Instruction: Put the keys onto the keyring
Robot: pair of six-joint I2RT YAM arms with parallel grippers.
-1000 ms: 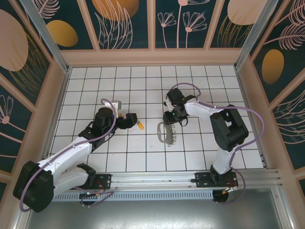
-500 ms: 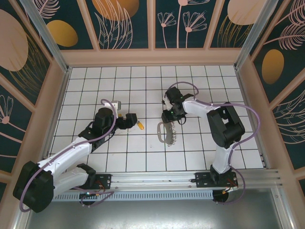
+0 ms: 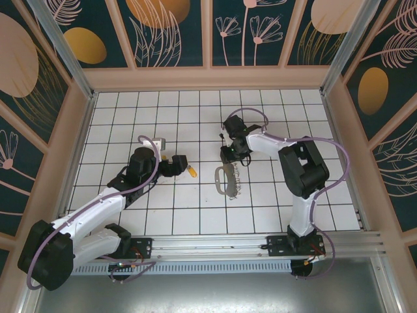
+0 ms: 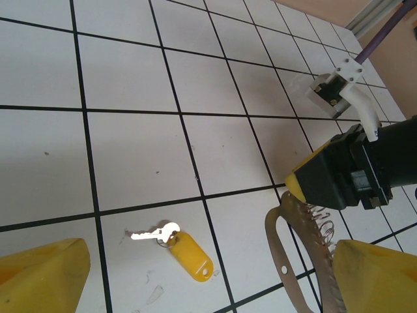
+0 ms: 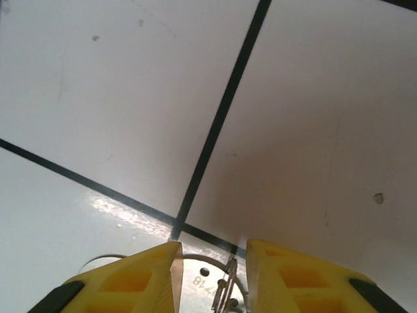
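The keys (image 4: 151, 233), a small silvery key on a yellow tag (image 4: 189, 255), lie flat on a tile (image 3: 191, 171). My left gripper (image 4: 208, 287) hovers just left of them (image 3: 180, 164), open, with nothing between its yellow fingers (image 4: 42, 277). The keyring (image 3: 223, 180), a pale D-shaped loop with wire rings along one side (image 4: 292, 257), lies one tile to the right. My right gripper (image 3: 228, 159) stands over the loop's far end. Its jaws are closing around that end (image 5: 208, 280), one pad at each edge of the plate.
White tiled floor (image 3: 195, 117) with black grid lines, walled by tan frames and dark panels. An aluminium rail (image 3: 260, 244) runs along the near edge by the arm bases. The right arm's body (image 4: 352, 176) sits to the right of the keyring.
The right arm's elbow has swung left and the gripper has shifted slightly up the keyring's far end while its jaws narrowed. The left arm, the keys and the keyring have stayed put.
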